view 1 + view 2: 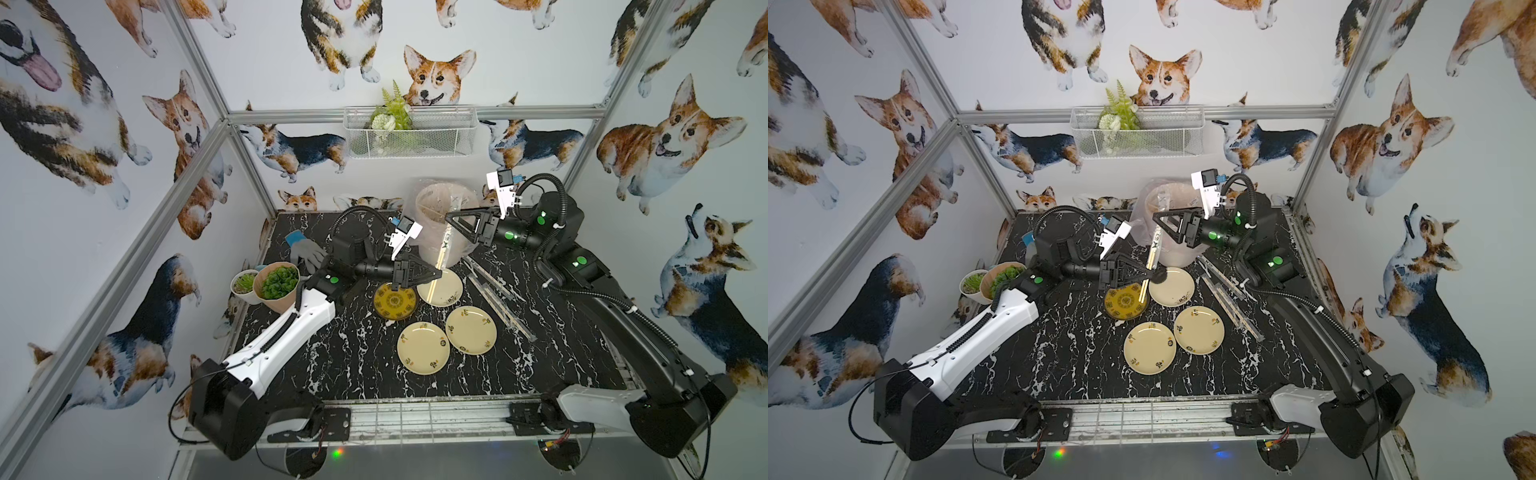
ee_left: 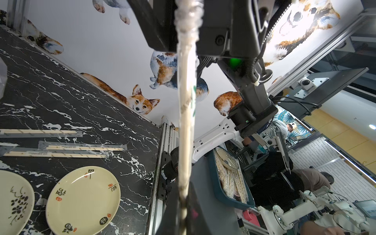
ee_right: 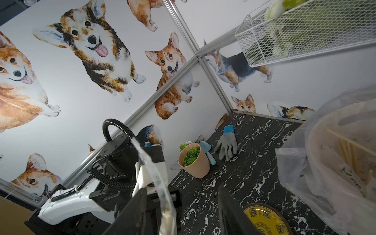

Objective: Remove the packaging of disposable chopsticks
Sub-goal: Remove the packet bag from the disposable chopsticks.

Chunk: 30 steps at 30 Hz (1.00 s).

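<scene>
at the far left the potted plants [image 1: 276,284] and a grey glove [image 1: 305,253] sit near the wall, out of the working area and, as i judge it, no part of this job. next comes the left gripper [image 1: 434,275], clamped tight on the lower end of the disposable chopsticks [image 1: 441,257]. it holds them steeply tilted above the cream plate [image 1: 451,286], top end leaning toward the bin [image 1: 430,247], probably to anchor the sticks while the wrap is drawn off lengthwise. whether its jaws pinch bare wood or plastic too, i cannot tell.

the packaging [image 2: 187,22] covers the upper part of the pair and is bunched and crinkled at the top end in the left wrist view, so the stripping looks half done. right of that, the right gripper [image 1: 449,216] hovers at that top end by the bin's mouth. its jaws stand apart in the right wrist view, with the packaging draped along one of its fingers [image 3: 130,211], not pinched; a fresh grip is likely needed. the lined bin seems placed there to catch the empty wrap. furthest right, more wrapped pairs [image 2: 55,155] lie flat on the table [image 1: 353,365], not yet opened.
</scene>
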{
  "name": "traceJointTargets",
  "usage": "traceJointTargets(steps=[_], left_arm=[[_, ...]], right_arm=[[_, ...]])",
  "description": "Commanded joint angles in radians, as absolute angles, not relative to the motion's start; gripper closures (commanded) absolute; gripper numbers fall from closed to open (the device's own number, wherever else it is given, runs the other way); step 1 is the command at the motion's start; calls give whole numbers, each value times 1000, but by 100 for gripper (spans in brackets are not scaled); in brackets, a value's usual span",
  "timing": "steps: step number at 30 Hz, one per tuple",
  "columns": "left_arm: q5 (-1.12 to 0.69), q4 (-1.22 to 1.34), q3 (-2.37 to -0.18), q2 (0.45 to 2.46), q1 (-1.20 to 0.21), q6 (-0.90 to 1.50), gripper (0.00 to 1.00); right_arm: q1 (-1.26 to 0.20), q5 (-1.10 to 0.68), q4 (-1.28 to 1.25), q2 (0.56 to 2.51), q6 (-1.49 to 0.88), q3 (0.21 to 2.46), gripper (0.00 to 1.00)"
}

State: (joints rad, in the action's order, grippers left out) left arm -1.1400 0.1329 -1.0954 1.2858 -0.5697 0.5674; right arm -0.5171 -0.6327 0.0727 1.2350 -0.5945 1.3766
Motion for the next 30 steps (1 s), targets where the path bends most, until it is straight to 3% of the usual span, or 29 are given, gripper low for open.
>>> traceJointTargets(steps=[1,5,7,11,22,30], left_arm=[[-1171,63,-1094,1268,-569,486,100],[-1160,1,-1091,1260,-569,444,100],[-1160,-7,-1085,1260,-568,438,100],[-1155,-30,-1080,1262,-569,418,100],[-1132,-116,-1041,1280,-569,353,100],[-1097,-177,-1016,1251,-569,299,100]], right_arm=[[-516,-623,128,1245,-513,1415,58],[-517,-618,133,1247,-495,1433,78],[-516,-618,142,1250,-485,1441,82],[-516,-600,176,1247,-455,1458,100],[-503,-402,353,1299,-263,1640,100],[-466,-214,288,1412,-164,1788,100]])
